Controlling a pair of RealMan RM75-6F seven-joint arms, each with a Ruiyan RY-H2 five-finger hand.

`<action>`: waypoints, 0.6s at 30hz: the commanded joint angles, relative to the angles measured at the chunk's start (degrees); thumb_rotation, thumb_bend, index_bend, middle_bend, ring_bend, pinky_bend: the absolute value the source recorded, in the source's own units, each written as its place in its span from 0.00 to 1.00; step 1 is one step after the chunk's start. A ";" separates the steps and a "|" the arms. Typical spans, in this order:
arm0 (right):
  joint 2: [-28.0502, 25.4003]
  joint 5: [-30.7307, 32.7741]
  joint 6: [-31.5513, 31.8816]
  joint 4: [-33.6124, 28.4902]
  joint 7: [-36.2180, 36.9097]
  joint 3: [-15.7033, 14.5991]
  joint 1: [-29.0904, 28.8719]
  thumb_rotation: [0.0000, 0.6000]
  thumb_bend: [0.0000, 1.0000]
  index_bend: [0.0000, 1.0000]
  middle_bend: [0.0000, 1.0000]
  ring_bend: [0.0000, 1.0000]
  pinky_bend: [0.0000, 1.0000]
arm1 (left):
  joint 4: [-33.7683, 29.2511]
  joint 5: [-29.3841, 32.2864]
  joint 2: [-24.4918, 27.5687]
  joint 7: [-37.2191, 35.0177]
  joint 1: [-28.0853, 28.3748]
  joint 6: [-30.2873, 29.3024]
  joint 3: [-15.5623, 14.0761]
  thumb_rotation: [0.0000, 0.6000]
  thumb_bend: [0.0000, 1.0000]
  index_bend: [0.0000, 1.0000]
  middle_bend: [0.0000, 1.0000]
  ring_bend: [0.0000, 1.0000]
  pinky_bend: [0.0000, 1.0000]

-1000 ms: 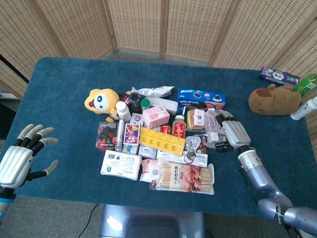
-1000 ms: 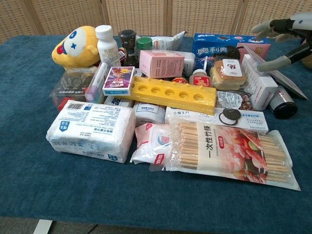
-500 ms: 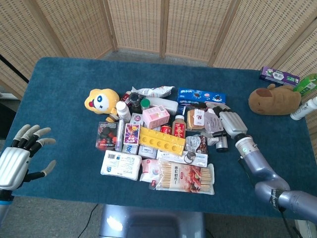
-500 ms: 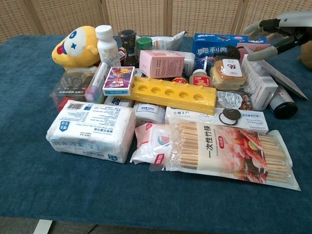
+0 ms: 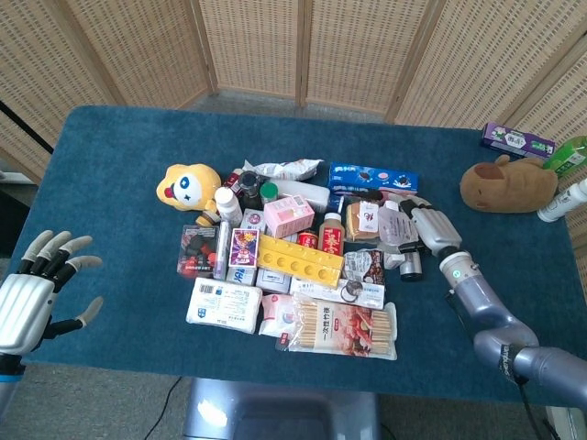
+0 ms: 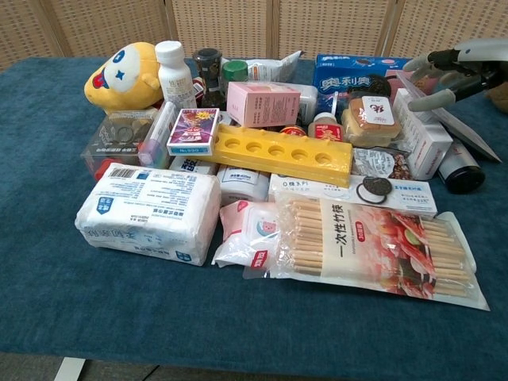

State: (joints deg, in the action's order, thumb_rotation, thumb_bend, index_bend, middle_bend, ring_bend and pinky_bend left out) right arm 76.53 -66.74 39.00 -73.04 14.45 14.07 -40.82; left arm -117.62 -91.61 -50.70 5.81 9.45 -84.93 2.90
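Observation:
My right hand (image 5: 429, 226) hovers at the right edge of a pile of groceries, fingers apart and holding nothing. In the chest view the right hand (image 6: 462, 67) hangs just above a white box (image 6: 423, 136) and a grey foil pouch (image 6: 456, 125). A blue cookie box (image 5: 372, 177) lies behind it and a dark cylinder (image 5: 411, 266) in front. My left hand (image 5: 38, 291) is at the table's near left corner, far from the pile, its fingers spread and empty. The chest view does not show it.
The pile holds a yellow plush (image 5: 188, 186), a yellow tray with holes (image 5: 300, 258), a white tissue pack (image 5: 223, 305) and a chopsticks pack (image 5: 341, 325). At the far right lie a brown plush (image 5: 509, 186), a purple box (image 5: 516, 139) and two bottles (image 5: 561, 203).
My right hand has come down toward the pouch at the pile's far right edge, fingers still apart. My left hand has held its place.

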 commanded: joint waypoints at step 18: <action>4.63 -2.35 3.61 9.07 10.92 2.73 -0.14 1.00 0.06 0.65 1.00 1.00 0.72 | 1.94 0.29 0.95 -2.47 -2.47 -2.46 -0.59 0.87 0.36 0.30 0.19 0.11 0.00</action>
State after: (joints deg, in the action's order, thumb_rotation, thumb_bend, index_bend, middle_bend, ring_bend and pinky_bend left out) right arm 81.26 -68.45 42.01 -64.38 24.60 16.57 -41.18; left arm -115.71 -91.34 -49.76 3.38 7.01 -87.36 2.31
